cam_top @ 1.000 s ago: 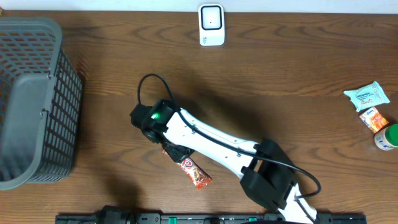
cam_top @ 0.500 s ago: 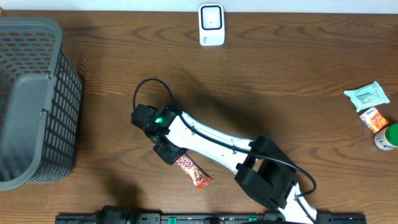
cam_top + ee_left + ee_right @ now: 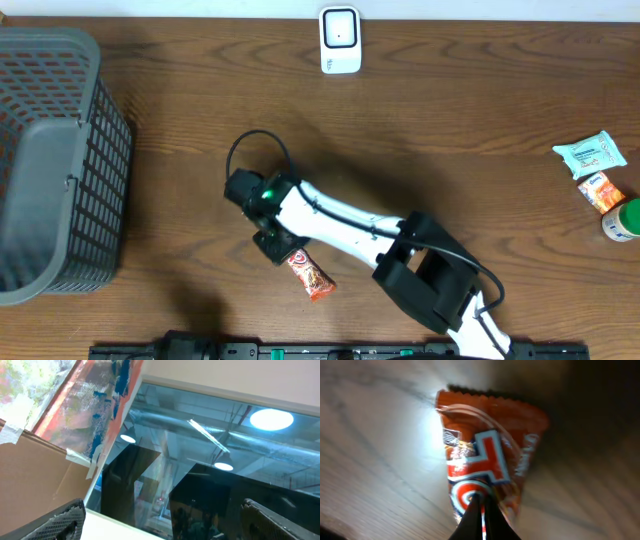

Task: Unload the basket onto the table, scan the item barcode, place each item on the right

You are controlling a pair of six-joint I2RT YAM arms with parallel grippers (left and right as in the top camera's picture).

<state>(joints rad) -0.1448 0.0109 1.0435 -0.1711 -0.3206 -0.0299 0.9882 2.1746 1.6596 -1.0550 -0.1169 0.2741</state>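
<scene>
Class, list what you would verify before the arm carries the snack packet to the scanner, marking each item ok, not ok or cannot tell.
1. Grip: right fingers shut on the snack packet: ok.
2. Lift: packet raised off the table: cannot tell.
3. Barcode face found: cannot tell, only the logo shows.
4. Target: scanner in sight at the table's far edge: ok.
5. Path: bare wood between packet and scanner: ok.
6. Other arm: left fingers open, aimed upward: ok.
</scene>
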